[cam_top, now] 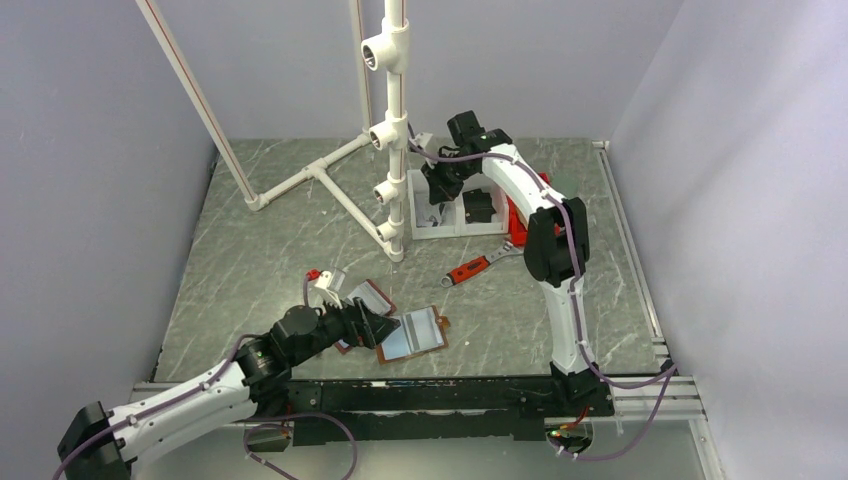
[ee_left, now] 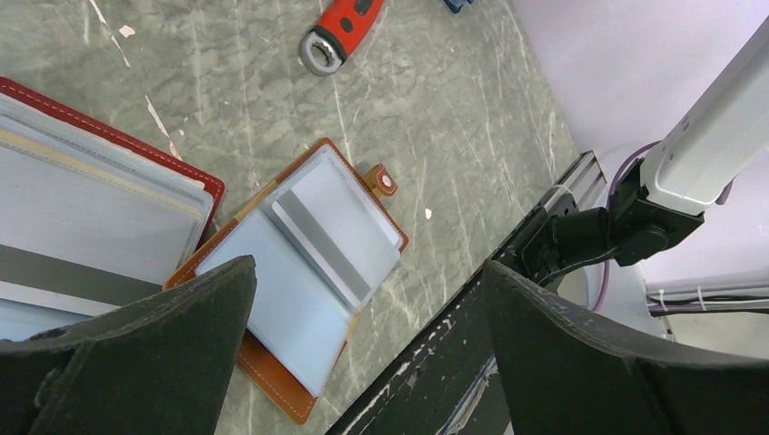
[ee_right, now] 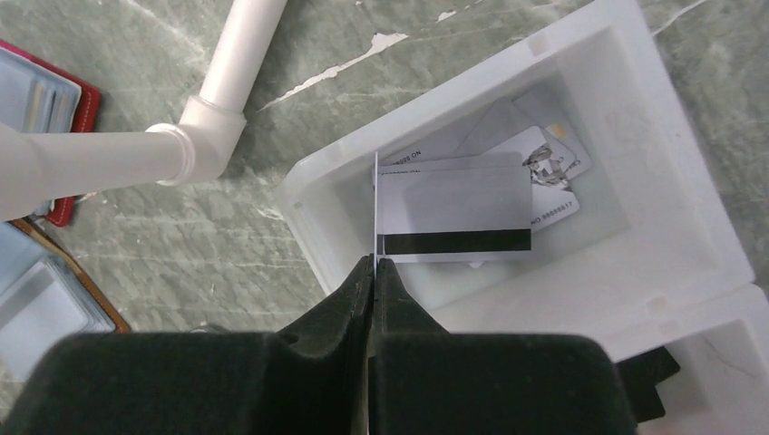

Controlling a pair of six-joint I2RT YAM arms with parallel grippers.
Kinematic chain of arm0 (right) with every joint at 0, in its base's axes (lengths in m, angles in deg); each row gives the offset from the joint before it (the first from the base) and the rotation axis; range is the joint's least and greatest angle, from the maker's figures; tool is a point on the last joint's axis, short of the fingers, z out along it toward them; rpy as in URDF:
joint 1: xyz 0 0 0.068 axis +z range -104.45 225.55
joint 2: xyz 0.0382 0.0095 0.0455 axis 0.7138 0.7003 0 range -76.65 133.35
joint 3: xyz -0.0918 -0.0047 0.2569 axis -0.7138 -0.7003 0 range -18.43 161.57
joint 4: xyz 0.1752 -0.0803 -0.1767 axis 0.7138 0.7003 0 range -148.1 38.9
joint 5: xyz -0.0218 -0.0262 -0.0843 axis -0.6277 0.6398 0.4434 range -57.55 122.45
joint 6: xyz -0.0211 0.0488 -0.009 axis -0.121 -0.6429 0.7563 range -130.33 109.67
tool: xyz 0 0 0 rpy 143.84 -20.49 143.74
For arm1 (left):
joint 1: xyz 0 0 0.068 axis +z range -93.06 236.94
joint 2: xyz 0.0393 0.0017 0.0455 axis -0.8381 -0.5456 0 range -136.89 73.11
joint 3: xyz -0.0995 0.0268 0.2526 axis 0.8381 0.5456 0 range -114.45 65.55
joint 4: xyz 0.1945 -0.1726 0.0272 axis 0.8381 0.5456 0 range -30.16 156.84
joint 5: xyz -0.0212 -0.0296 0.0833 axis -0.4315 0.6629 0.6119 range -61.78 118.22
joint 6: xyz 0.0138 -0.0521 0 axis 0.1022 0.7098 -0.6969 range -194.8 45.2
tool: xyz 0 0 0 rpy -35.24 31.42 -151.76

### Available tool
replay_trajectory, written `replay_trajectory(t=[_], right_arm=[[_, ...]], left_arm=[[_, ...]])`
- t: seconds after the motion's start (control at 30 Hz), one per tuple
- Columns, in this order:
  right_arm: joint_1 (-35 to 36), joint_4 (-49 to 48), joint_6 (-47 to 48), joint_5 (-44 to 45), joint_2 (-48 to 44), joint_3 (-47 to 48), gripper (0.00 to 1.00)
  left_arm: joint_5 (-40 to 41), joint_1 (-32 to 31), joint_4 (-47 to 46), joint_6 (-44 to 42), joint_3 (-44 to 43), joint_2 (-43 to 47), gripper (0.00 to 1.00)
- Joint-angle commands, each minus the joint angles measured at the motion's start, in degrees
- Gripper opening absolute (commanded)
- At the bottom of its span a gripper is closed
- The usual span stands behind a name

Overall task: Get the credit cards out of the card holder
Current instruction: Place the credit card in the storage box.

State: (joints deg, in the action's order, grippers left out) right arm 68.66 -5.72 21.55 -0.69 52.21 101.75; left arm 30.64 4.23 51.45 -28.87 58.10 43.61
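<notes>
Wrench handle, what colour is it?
The wrench handle is red, clearest in the top external view.

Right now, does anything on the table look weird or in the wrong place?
A red-handled metal wrench lies on the green marbled table between the open brown leather card holder and the white plastic bin of cards, which is odd for a card job. The tabletop also has white chipped scuffs.

Red holder (ee_left: 100, 190) cropped left, card (ee_right: 558, 210) txt blurry, maybe digits

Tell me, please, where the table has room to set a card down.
Bare: left, between pipe frame and red card holder; front, between brown card holder and right arm. Crowded: around the bin and wrench.
</notes>
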Motion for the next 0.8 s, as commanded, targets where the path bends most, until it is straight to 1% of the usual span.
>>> replay_trajectory(t=[0.0,0.1,0.3,0.4,0.57,0.67,0.77], right_arm=[[0.8,-1.2,-0.6,2.5,1.3,2.6,0.0],[1.0,-1.8,-1.5,3.8,2.0,2.8,0.0],[1.4,-3.8,-3.2,10.1,3.5,3.0,0.01],[1.6,-4.4,-3.5,12.0,3.8,3.1,0.03],[2.0,-5.4,-4.3,15.0,3.9,3.1,0.12],[2.3,-6.1,-4.8,17.0,3.8,2.9,0.2],[2.5,-6.8,-5.4,19.0,3.5,2.8,0.25]], left_arm=[[0.0,0.0,-2.4,-0.1,0.0,-0.5,0.99],[0.2,0.0,-2.2,-0.1,0.0,-0.3,0.99],[0.5,0.0,-1.7,-0.2,-0.1,0.2,1.0],[0.6,0.0,-1.4,-0.2,-0.3,0.2,0.99],[0.4,0.0,-1.5,-0.1,-0.4,0.0,0.99],[0.3,0.0,-1.6,0.0,-0.5,0.0,0.99],[0.1,0.0,-1.6,0.2,-0.5,0.0,0.99]])
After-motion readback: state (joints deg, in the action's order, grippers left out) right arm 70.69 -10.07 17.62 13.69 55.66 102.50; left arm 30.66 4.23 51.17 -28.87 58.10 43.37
